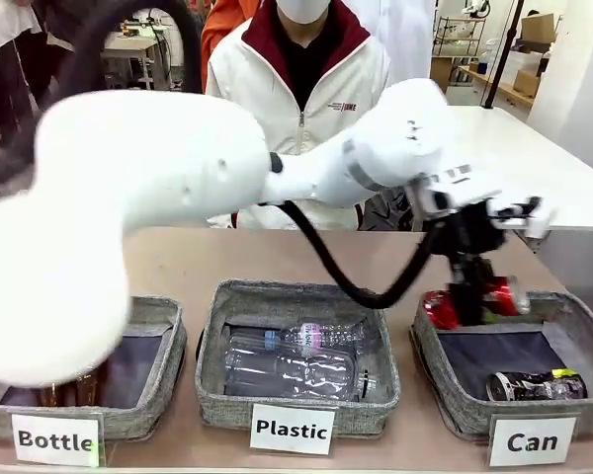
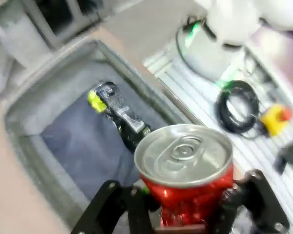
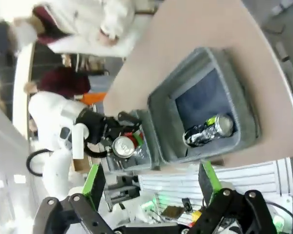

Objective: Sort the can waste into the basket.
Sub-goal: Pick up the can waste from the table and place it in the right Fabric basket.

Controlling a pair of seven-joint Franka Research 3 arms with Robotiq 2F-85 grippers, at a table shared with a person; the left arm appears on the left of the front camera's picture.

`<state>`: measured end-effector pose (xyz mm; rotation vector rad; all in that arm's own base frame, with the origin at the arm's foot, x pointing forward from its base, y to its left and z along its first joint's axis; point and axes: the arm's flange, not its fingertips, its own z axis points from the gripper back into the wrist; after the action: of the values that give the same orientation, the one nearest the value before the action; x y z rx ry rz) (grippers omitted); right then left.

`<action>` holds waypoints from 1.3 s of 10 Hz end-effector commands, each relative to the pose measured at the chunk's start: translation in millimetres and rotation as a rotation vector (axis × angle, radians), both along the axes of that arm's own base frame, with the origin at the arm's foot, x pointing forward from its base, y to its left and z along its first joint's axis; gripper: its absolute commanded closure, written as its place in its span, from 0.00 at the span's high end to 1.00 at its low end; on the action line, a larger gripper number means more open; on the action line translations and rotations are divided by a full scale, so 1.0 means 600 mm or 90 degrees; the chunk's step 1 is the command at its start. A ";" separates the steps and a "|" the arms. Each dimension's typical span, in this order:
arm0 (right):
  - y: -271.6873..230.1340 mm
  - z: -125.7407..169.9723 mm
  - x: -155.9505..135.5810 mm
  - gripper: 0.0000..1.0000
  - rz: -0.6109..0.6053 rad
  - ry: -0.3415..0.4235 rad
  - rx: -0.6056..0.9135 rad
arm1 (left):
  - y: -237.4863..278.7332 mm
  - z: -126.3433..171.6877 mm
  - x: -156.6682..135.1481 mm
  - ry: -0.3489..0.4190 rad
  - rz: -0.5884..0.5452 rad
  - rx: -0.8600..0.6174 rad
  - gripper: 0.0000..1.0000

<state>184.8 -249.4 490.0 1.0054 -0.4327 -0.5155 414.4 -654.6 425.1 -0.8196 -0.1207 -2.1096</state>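
Left gripper (image 2: 185, 207) clamped on the crushed red can (image 2: 185, 170), above the Can basket (image 1: 573, 326), black can (image 1: 534, 385) lying inside, right gripper (image 3: 149, 187) spread wide, holding nothing

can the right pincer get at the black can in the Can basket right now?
Probably yes: the right pincer is open and empty, and the black can lies uncovered. The left pincer, holding the red can, hangs over the far rim.
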 end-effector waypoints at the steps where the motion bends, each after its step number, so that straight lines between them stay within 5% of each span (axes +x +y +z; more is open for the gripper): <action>1: 0.026 0.020 -0.002 1.00 0.065 0.004 -0.015 | -0.114 0.061 0.030 -0.042 0.042 -0.002 0.00; 3: 0.026 0.020 -0.002 1.00 0.065 0.004 -0.015 | -0.167 0.047 0.025 -0.030 0.099 0.013 0.00; 8: 0.026 0.020 -0.002 1.00 0.065 0.004 -0.015 | -0.190 0.038 0.032 -0.014 0.049 0.057 0.00; 9: 0.026 0.020 -0.002 1.00 0.065 0.004 -0.015 | -0.190 0.036 0.032 -0.006 0.040 0.061 0.57; 10: 0.026 0.020 -0.002 1.00 0.065 0.004 -0.015 | -0.189 0.035 0.034 -0.007 0.037 0.062 0.57; 11: 0.026 0.020 -0.002 1.00 0.065 0.004 -0.015 | -0.186 0.037 0.037 -0.005 0.033 0.060 1.00; 12: 0.026 0.020 -0.002 1.00 0.065 0.004 -0.015 | -0.184 0.039 0.039 -0.005 0.033 0.054 0.62; 13: 0.026 0.020 -0.002 1.00 0.065 0.004 -0.015 | -0.183 0.040 0.039 -0.006 0.030 0.049 1.00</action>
<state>184.6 -229.8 500.9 1.0132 -0.3846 -0.4294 383.7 -689.0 424.7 -0.7448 -0.0669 -2.0306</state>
